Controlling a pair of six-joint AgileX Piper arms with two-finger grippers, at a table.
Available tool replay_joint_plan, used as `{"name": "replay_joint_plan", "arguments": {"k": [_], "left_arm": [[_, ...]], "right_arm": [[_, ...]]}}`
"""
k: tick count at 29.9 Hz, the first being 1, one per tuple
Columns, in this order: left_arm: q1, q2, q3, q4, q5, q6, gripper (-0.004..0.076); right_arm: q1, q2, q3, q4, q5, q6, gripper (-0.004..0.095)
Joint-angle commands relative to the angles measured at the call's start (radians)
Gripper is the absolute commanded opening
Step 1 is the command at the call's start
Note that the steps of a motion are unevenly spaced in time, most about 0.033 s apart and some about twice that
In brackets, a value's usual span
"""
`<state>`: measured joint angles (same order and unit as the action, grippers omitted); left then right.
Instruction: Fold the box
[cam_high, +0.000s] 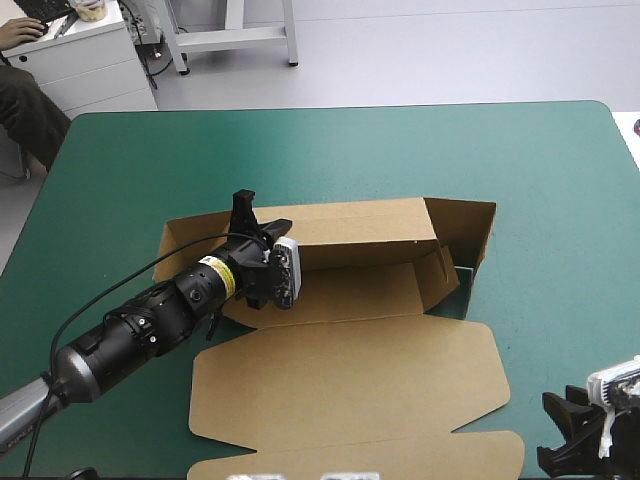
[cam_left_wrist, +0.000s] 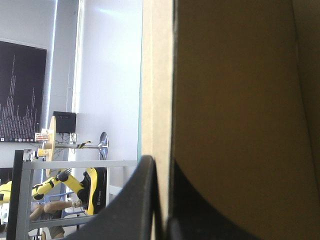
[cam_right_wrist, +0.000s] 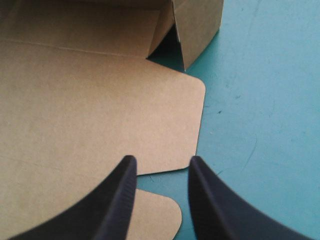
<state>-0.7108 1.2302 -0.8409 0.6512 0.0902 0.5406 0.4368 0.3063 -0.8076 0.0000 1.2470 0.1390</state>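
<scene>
Left gripper (cam_high: 258, 222) is clamped on the far wall (cam_high: 360, 228) of the box (cam_high: 350, 375), near its left end, holding it upright. Box sits mid-table, lid flat toward the near edge. My worry: with only one end pinched, the wall could twist or crease. Or the whole box could skid on the table (cam_high: 130, 160), since nothing pins it. Right gripper (cam_high: 572, 438) is spread apart and empty off the near right corner, so no help there.

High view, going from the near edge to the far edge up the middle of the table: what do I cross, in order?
The box's flat lid → its floor panel → its raised far wall → bare teal-green cover.
</scene>
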Motion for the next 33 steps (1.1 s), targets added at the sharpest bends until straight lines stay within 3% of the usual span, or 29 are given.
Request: {"name": "replay_joint_plan", "arguments": {"k": [1, 3, 5, 9, 14, 21, 23, 33], "left_arm": [[-0.008, -0.006, -0.013, -0.013, -0.032, -0.013, -0.001], [-0.008, -0.006, -0.013, -0.02, -0.035, -0.013, -0.001], [-0.008, -0.006, -0.011, -0.027, -0.044, -0.013, -0.001], [-0.008, -0.006, -0.011, -0.027, -0.047, -0.013, -0.001], [-0.008, -0.006, -0.009, -0.043, -0.047, -0.019, -0.001], [-0.008, -0.004, 0.009, -0.053, -0.048, -0.017, -0.001], [-0.008, -0.004, 0.016, -0.053, -0.048, -0.017, -0.001], [-0.008, -0.004, 0.032, -0.059, -0.059, -0.017, -0.001]], "right_arm": [[-0.004, 0.067, -0.103, 0.0, -0.061, 0.012, 0.0611], [-0.004, 0.106, -0.152, -0.017, -0.08, 0.017, 0.0729], [-0.004, 0.155, -0.197, -0.027, -0.087, 0.015, 0.0781], [-0.004, 0.283, -0.299, -0.042, -0.1, -0.017, 0.0782], [-0.004, 0.431, -0.431, -0.176, -0.126, -0.007, 0.0782], [-0.004, 0.603, -0.565, -0.355, -0.333, 0.106, 0.0782], [-0.004, 0.647, -0.6, -0.384, -0.346, 0.112, 0.0782], [-0.023, 0.955, -0.821, -0.388, -0.356, 0.114, 0.0782]]}}
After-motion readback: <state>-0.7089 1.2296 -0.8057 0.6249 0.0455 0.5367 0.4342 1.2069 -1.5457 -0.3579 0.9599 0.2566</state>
